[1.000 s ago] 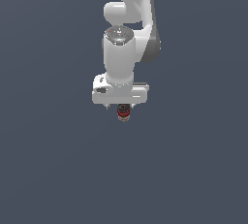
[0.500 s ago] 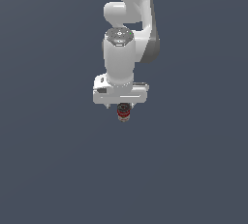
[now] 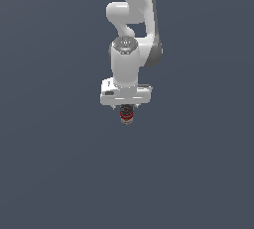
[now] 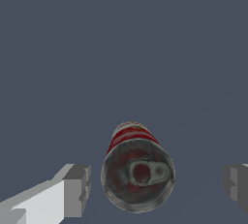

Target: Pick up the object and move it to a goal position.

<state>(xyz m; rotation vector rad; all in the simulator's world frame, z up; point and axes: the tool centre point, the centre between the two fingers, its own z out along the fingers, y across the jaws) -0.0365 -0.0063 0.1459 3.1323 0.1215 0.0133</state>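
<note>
The object is a tiny can (image 3: pixel 127 116) with a red band and dark and whitish stripes, standing upright on the plain grey floor. In the exterior view my white gripper (image 3: pixel 127 109) is straight above it, and nearly the whole can shows beneath the hand. In the wrist view I look down on the can's metal lid (image 4: pixel 139 173), which sits between my two grey fingertips (image 4: pixel 77 189). The gripper (image 4: pixel 157 186) is open: one finger is close beside the can, and the other, at the picture's edge, stands well clear of it. Neither finger touches the can.
Only the uniform dark grey floor (image 3: pixel 54 173) surrounds the can in both views. No other objects, walls or edges show. The white arm (image 3: pixel 131 5) rises behind the gripper in the exterior view.
The gripper has come down slightly over the can, and slightly more of the can shows below the hand. The can has not moved.
</note>
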